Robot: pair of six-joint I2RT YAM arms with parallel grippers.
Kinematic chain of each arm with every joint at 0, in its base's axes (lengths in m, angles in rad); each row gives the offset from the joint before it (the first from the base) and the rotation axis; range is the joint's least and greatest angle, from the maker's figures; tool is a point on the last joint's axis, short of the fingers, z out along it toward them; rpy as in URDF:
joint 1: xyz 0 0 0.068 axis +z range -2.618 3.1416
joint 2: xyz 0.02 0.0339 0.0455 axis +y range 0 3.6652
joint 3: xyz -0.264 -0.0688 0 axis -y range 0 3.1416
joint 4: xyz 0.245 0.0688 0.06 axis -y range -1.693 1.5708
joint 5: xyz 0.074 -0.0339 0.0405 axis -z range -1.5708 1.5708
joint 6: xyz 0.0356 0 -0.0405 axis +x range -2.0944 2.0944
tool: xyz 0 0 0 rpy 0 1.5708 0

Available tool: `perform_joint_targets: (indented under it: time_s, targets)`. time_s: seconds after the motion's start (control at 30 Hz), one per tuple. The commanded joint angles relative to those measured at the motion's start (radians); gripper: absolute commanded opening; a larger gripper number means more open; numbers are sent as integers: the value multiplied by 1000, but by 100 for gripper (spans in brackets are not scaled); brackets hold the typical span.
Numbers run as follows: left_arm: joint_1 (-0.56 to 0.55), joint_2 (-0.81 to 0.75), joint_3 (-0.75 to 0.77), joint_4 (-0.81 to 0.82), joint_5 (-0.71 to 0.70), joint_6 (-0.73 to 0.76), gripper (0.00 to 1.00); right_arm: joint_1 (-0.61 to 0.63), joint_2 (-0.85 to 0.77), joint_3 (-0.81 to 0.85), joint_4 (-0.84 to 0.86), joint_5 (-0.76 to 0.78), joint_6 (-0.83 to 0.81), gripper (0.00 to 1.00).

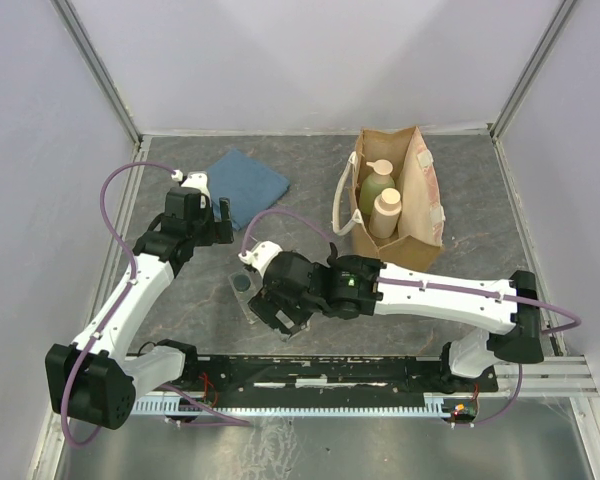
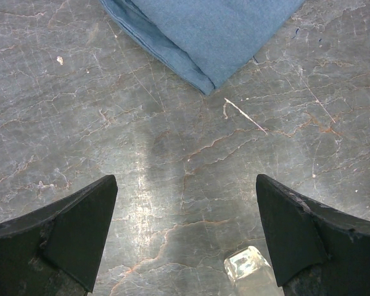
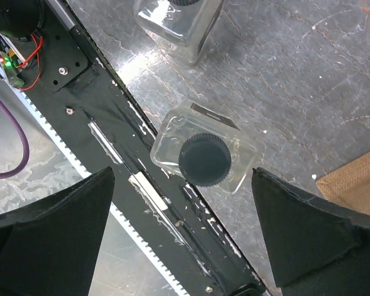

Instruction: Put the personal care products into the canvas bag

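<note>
Already in the canvas bag, at the far right of the tabletop: the pale green pump bottle and the cream cylindrical bottle, side by side in its open mouth. Not yet bagged: the two clear, dark-capped bottles, both out on the tabletop near the arm bases, well apart from the bag. Directly beneath the right end effector, seen cap-on from the right wrist: the nearer clear bottle, upright, long axis pointing straight up at the camera, close by the black rail at the near edge. Wide open and empty, that end effector, one finger to each side of the bottle and neither touching it. Worth noting the rectangular body: broader faces set at a slant to the line between the fingers, so probably calls for a small wrist turn before descending, to close squarely on the flat sides. Just beyond it, at the top of the right wrist view: the second clear bottle, also upright by the look of its cap in the top view, between the two arms. Over bare tabletop near the folded blue cloth: the left end effector, likewise spread wide with nothing held, only a clear corner, likely of that second bottle, at the bottom of its view. Clearly better placed for the nearer bottle: the right arm, then a carry away to the right towards the bag.
</note>
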Motion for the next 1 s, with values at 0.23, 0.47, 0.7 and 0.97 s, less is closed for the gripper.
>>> perform_joint_targets:
  time_s: [0.23,0.47,0.7,0.97]
  targets:
    - [7,-20,7,42,9,-14,100,13,65,28,18,15,-103,100]
    - [8,-18,7,41,8,-14,100,13,129,62,-68,82,-3,100]
    - [7,-18,6,40,8,-14,100,13,128,23,10,58,-113,100]
    - [8,-17,6,41,7,-14,99,8,159,68,-55,42,-80,100]
